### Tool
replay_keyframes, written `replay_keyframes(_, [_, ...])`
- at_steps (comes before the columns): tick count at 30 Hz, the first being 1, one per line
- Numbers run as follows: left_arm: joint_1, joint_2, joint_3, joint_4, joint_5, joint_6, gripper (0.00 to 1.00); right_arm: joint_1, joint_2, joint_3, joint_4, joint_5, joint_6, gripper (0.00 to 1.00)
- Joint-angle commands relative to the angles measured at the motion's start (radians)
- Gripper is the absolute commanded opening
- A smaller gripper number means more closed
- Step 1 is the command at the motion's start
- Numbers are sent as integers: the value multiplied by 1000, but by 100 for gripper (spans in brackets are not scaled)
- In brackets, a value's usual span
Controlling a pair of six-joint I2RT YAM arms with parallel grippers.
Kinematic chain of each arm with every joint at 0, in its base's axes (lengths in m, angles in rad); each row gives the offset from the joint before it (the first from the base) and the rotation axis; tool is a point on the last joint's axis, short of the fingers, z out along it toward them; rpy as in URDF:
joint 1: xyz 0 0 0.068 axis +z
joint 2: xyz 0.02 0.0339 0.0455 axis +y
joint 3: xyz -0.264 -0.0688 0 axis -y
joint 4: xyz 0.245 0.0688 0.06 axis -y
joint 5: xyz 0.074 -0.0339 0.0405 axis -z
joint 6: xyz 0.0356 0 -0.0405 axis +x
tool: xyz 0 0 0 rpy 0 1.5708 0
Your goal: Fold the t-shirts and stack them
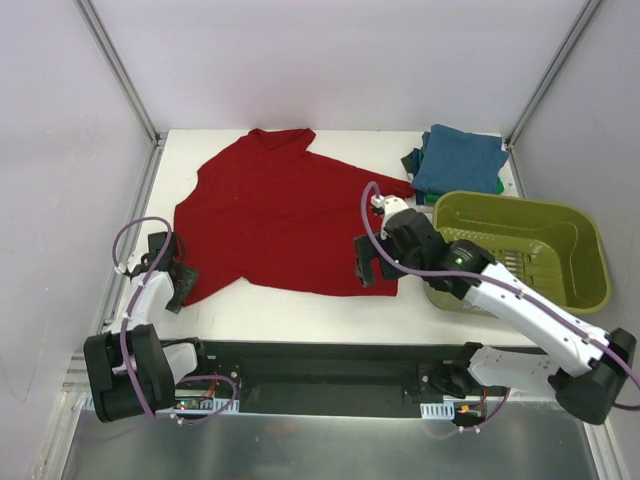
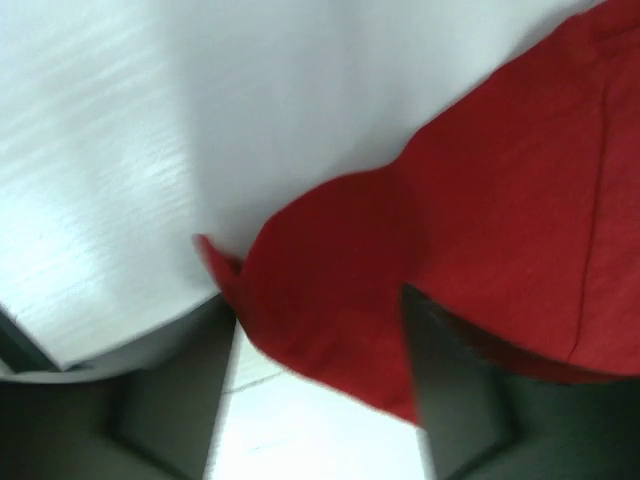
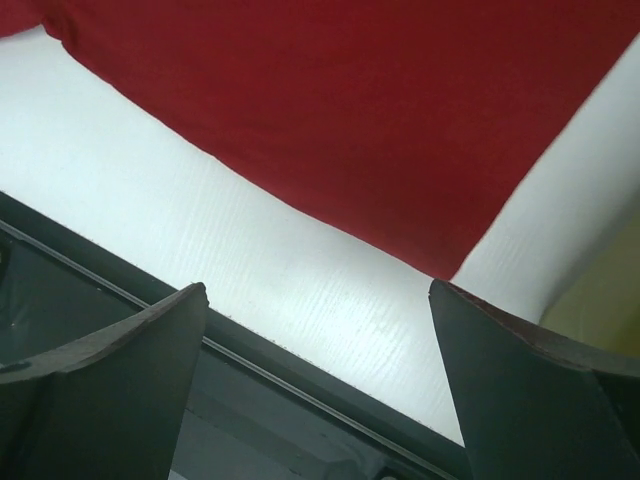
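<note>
Red t-shirt [image 1: 280, 215]: one; folded t-shirts [image 1: 458, 160]: two; left end effector [image 2: 315, 300] part-open astride hem; right end effector [image 3: 318, 290] wide.

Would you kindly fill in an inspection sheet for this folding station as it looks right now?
Surface: white table, bare strip along the near edge.
Job's things: dark red t-shirt spread out, unfolded; folded teal-blue shirt stacked on a green shirt at the far right.
Clutter: olive-green basket on the right, nothing seen inside.
Grippers: left gripper open, the red shirt's near left corner between its fingers; right gripper open, empty, at the near right corner.
Cables: purple cables looped along both arms.
Surroundings: white walls, metal posts.
</note>
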Motion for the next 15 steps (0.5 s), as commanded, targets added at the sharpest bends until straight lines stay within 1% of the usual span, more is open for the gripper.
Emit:
replay_keyframes(1, [11,119,-27,89,81,-14,51,4,-95,-64,-13,84,53,97])
replay_keyframes(2, [10,126,-19,105,93,7,45,4,-127,-80,-21,93,53,97])
replay_keyframes(3, [10,134,-11,109,104,16,33,5,-142,-89,-29,101,51,97])
replay_keyframes(4, [10,143,5,111,127,20,1,5,-156,-100,-38,119,51,97])
replay_keyframes(7, [10,133,30,111,202,32,0,4,-219,-127,-61,153,44,97])
replay_keyframes(11, [5,65,35,109,259,17,0,2,-243,-144,-87,187,37,97])
replay_keyframes(15, [-41,18,64,108,293,-2,0,4,-243,-159,-101,204,16,97])
